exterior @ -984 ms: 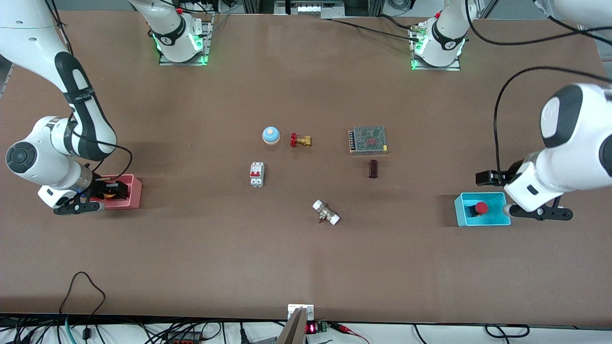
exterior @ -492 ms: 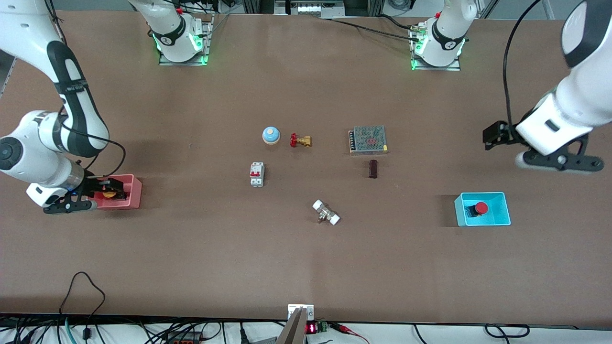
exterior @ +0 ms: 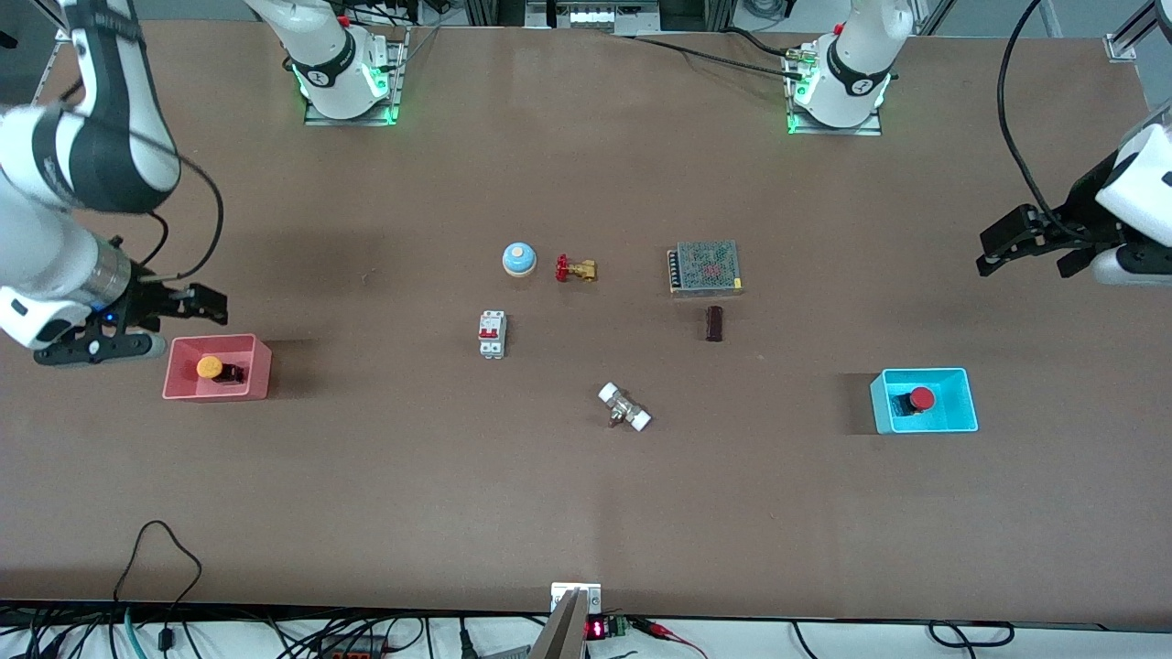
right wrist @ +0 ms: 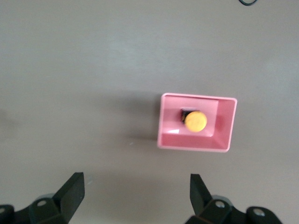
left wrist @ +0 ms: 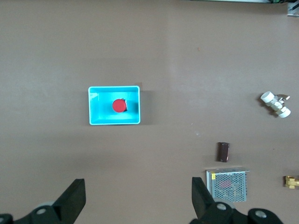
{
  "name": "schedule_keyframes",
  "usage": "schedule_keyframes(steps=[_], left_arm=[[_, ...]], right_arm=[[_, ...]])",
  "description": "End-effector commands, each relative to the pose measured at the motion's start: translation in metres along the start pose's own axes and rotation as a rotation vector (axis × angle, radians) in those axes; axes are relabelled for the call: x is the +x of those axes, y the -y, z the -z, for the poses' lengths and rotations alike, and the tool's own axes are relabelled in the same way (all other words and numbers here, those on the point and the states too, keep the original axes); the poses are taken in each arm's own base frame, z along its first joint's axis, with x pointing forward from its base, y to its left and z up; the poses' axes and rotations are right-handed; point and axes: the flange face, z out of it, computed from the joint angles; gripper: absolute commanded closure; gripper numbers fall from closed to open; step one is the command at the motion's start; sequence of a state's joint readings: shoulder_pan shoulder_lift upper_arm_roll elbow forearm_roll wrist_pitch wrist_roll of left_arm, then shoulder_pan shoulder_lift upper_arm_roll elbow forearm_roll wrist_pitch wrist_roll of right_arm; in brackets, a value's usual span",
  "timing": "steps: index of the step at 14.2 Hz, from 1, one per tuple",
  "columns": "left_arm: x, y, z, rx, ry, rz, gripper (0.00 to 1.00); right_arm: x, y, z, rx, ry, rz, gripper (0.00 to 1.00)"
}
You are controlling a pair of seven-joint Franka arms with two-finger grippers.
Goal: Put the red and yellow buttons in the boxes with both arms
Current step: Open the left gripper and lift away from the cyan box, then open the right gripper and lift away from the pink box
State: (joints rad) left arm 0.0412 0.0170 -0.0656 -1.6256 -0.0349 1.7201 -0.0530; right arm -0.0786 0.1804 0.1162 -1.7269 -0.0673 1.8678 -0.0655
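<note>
The orange-yellow button (exterior: pixel 210 367) lies in the pink-red box (exterior: pixel 261 368) at the right arm's end of the table. My right gripper (exterior: pixel 212 307) is open and empty, up in the air over the table beside that box. In the right wrist view the button (right wrist: pixel 195 121) sits in the box (right wrist: pixel 224 127), clear of the right gripper (right wrist: pixel 137 193). The red button (exterior: pixel 921 398) lies in the cyan-blue box (exterior: pixel 879 403) at the left arm's end. My left gripper (exterior: pixel 987 252) is open and empty, high over the table. The left wrist view shows the red button (left wrist: pixel 119 106) in its box (left wrist: pixel 93 108), apart from the left gripper (left wrist: pixel 138 200).
Mid-table stand a blue dome bell (exterior: pixel 518 259), a red-handled brass valve (exterior: pixel 575 269), a white circuit breaker (exterior: pixel 493 334), a mesh-topped power supply (exterior: pixel 705 267), a small dark block (exterior: pixel 714 323) and a white-capped fitting (exterior: pixel 624 407).
My right gripper has lifted out of the pink-red box and left the yellow button inside. My left gripper has risen and drawn farther away from the cyan-blue box.
</note>
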Motion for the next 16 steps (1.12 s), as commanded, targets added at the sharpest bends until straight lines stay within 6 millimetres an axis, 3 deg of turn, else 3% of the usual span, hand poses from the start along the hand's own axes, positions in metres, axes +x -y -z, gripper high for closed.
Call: schedule_keyframes(steps=[1,3,6,10,13,16], left_arm=[[-0.022,-0.004,-0.003,0.006,0.015,-0.013,0.0],[-0.027,-0.003,-0.005,0.039,0.062,-0.022,0.0],[-0.027,-0.007,-0.009,0.047,0.09,-0.033,0.0],[-0.014,0.002,-0.014,0.07,0.094,-0.025,0.0],[-0.01,-0.007,-0.007,0.062,0.075,-0.046,0.0],[-0.011,-0.016,-0.017,0.068,0.094,-0.063,0.0]], right_arm=[[0.0,0.016,0.047,0.004,0.026,-0.009,0.0],[-0.007,0.032,0.077,0.0,0.026,0.011,0.0],[-0.011,0.034,0.091,-0.005,0.02,0.013,0.0],[-0.012,0.028,0.092,0.013,0.044,-0.004,0.0],[-0.015,0.023,0.093,0.017,0.072,-0.014,0.0],[-0.015,0.025,0.094,0.018,0.079,-0.011,0.0]])
